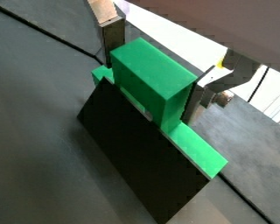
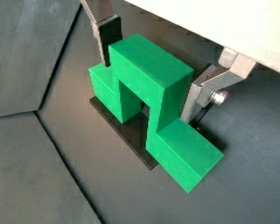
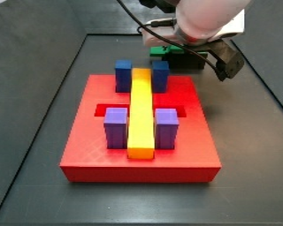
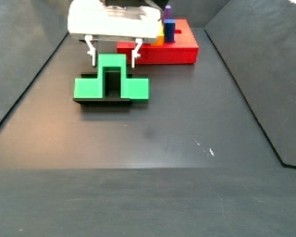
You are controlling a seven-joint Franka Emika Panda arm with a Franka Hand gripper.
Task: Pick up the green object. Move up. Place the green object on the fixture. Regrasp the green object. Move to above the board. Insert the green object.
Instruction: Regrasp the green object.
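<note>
The green object (image 4: 110,81) sits on the fixture (image 1: 143,157), off the board (image 3: 141,141), on the dark counter (image 4: 151,157) just beside the board's far edge. In a side view the fixture (image 4: 107,102) shows only as a dark strip under the green wings.

The end effector (image 2: 154,70) is low over the piece, its silver fingers (image 2: 203,92) either side of the raised centre. In both wrist views the plates stand close against the block's flanks, with the end effector (image 1: 154,61) straddling it. Whether the pads actually press or just stand beside, cannot tell.

Handling guess: hard moulded plastic, stiff, light, smooth-faced so a bit slippery. No give, so a shallow or off-centre pinch could let it pivot. The best hold looks like the two flat parallel sides of the raised centre, well down from the top. The wings are lower and stick out, and the notch side gives poor faces.

Room: one wing overhangs the fixture's edge in a wrist view (image 1: 201,149), so a sideways nudge could tip it. The counter on the open side is free. Toward the board, the blue blocks (image 3: 124,74) and yellow bar (image 3: 141,115) stand up, so a carry needs height. The side walls are well apart from the work.
</note>
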